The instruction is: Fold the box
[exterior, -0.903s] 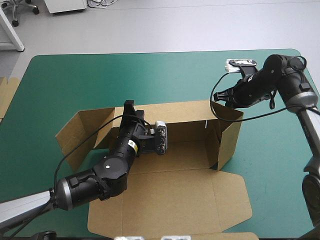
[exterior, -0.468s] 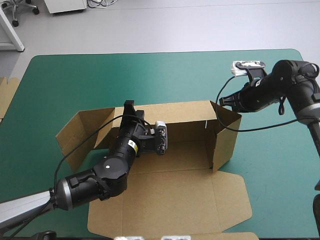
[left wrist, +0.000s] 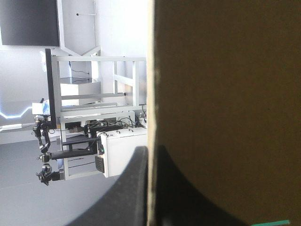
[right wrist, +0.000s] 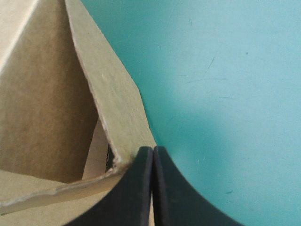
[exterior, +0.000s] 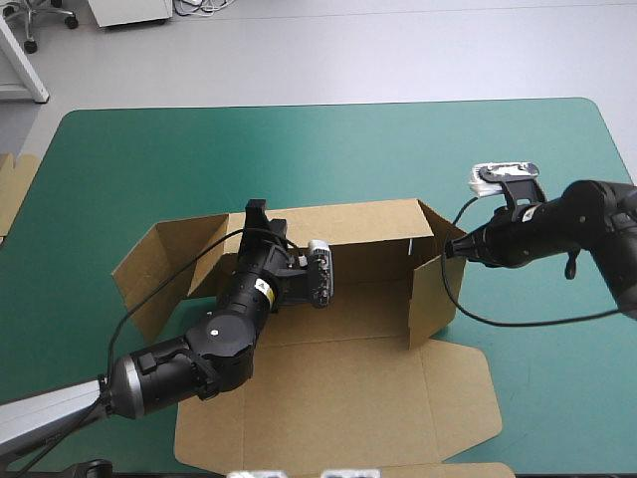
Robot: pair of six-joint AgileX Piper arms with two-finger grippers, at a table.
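High view: the box (exterior: 368,299) sits mid-tabletop (exterior: 299,149) as a half-raised brown tray, w/ back wall upright, right side wall upright and angled inward, left side panel splayed out toward the tabletop's left edge, and lid flat toward the near edge. Inside the tray there is only the left arm, held above the floor and reaching to the back wall. The left pincer (exterior: 257,211) is at that wall's top edge; in the left wrist view it (left wrist: 150,149) is clamped on the board (left wrist: 225,94), one black finger each side of the sheet. The right pincer (exterior: 450,249) is closed, fingers meeting in one point (right wrist: 153,149), tip touching the upper corner of the right side wall (right wrist: 47,94) from outside, nothing between the fingers. Wide bare teal-green cover lies beyond the back wall and right of the box; the lid's front edge comes near the tabletop's near edge. More board (exterior: 12,194) shows at the left edge. A yellow sticker (exterior: 261,287) on the left arm has writing too small to read.
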